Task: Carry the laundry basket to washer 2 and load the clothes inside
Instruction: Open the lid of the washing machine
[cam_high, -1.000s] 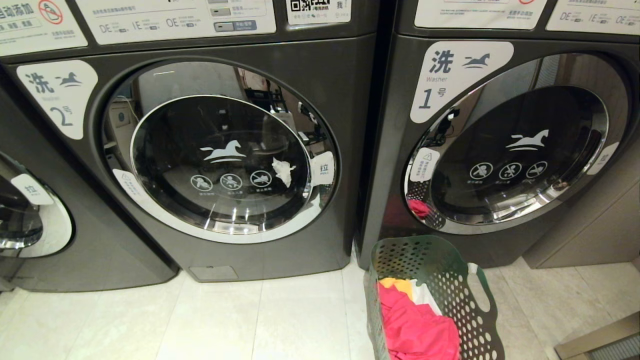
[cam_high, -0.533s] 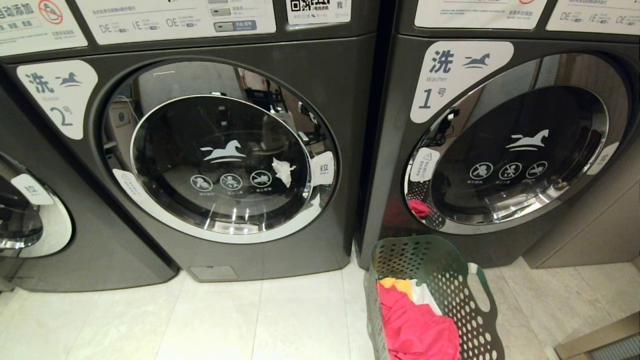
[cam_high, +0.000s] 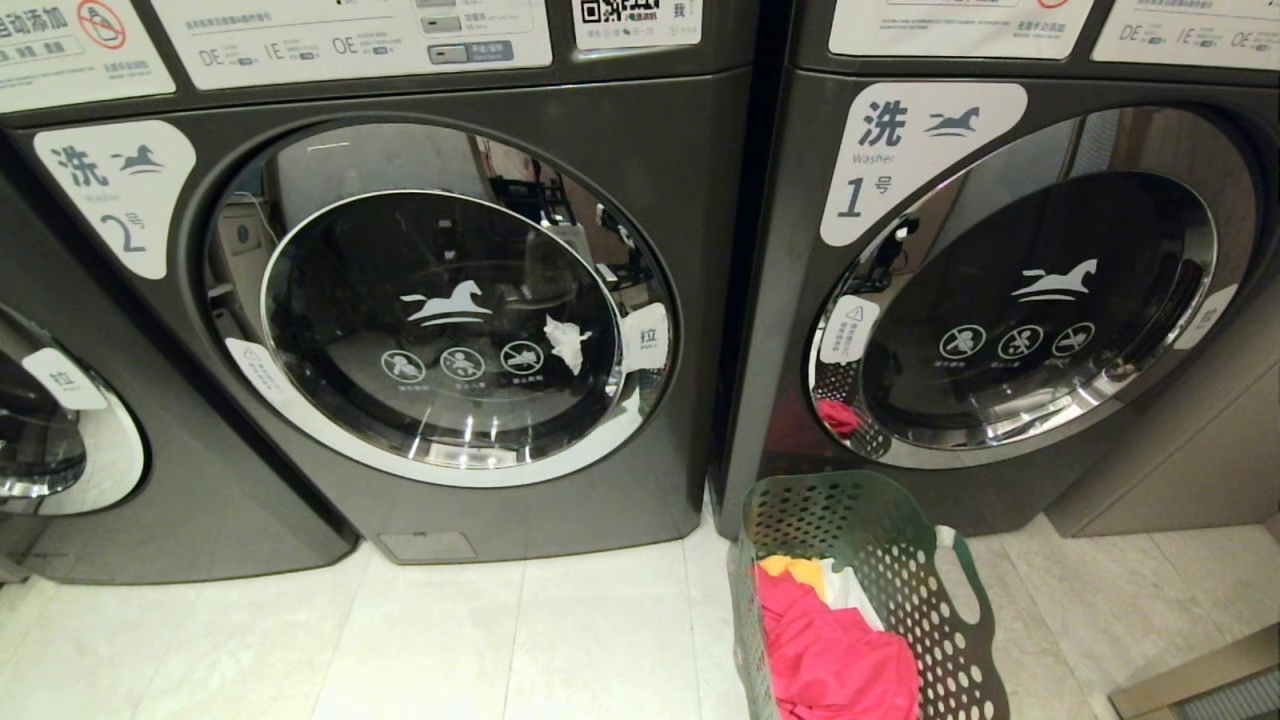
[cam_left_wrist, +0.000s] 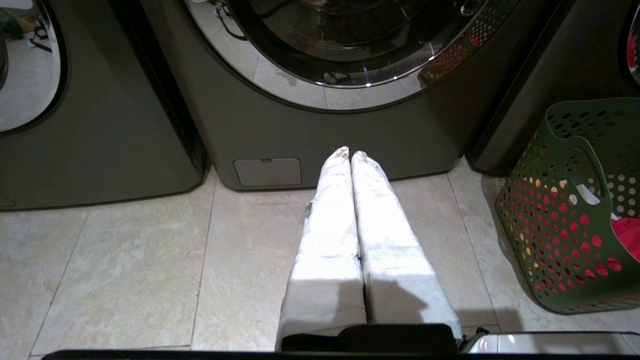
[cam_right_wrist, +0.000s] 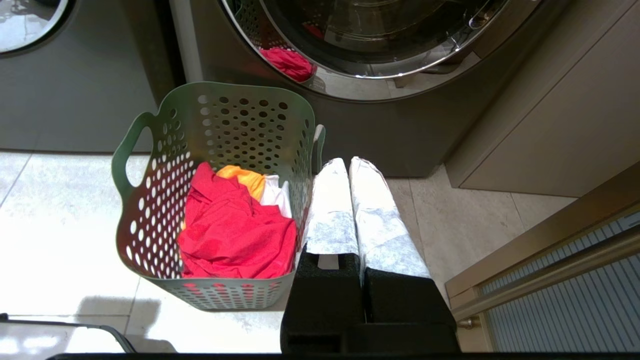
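The green perforated plastic laundry basket (cam_high: 868, 590) stands on the pale tiled floor (cam_high: 500, 640) at five o'clock in the head view, before the dark grey washer labelled 1 (cam_high: 1000, 280). Pink-red, orange-yellow and white clothes (cam_right_wrist: 235, 225) lie inside it. The dark grey chrome-ringed washer 2 (cam_high: 440, 300), door closed, sits at ten o'clock. The left tool (cam_left_wrist: 350, 156) and right tool (cam_right_wrist: 347, 162) both have fingers pressed together, empty, low above the floor.

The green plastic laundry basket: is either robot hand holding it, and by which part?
Neither. The green perforated plastic basket stands on the floor; left gripper and right gripper are shut on nothing.
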